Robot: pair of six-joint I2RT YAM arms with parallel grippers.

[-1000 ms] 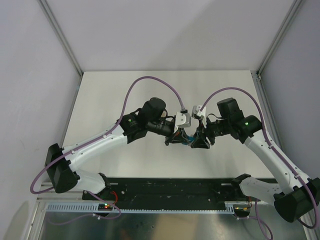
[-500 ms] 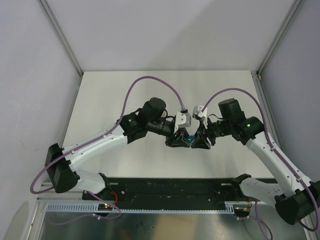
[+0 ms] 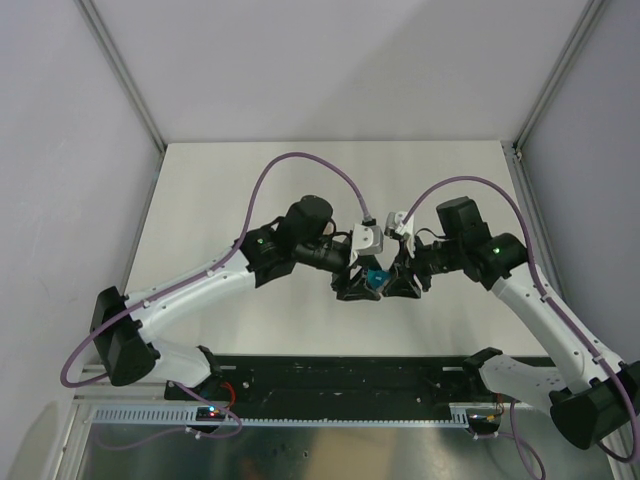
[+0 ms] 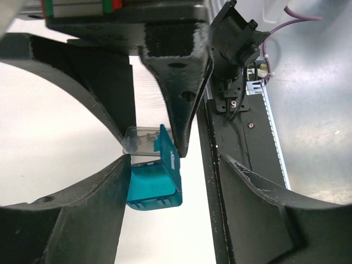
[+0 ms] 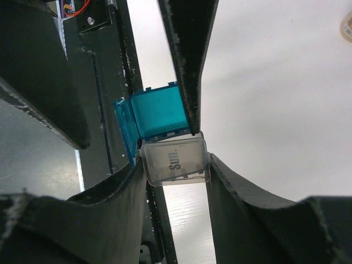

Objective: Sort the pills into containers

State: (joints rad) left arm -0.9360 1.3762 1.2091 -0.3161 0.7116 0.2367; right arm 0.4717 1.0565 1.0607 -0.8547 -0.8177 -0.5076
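Observation:
The teal-blue box [image 4: 157, 184] hangs above the table between the two grippers, its clear grey flap [image 5: 176, 160] swung open. My right gripper [image 5: 176, 165] is shut on that flap, which bears the word "Sun". My left gripper [image 4: 175, 165] stands open around the box body. One of its fingers [image 4: 82, 214] lies against the box's side and the other is well clear. In the top view the box [image 3: 375, 277] shows as a teal spot between the left gripper [image 3: 358, 282] and the right gripper [image 3: 398, 282]. No pills show in any view.
The white table [image 3: 330, 180] stretches behind the arms, with grey walls on three sides. A black rail [image 3: 350, 375] runs along the near edge below the grippers. A small tan round thing [image 5: 347, 27] lies on the table at the right wrist view's edge.
My left gripper has gone from shut to open, letting go of the box body. The box stays hanging by its flap in the right gripper, and more teal now shows from above.

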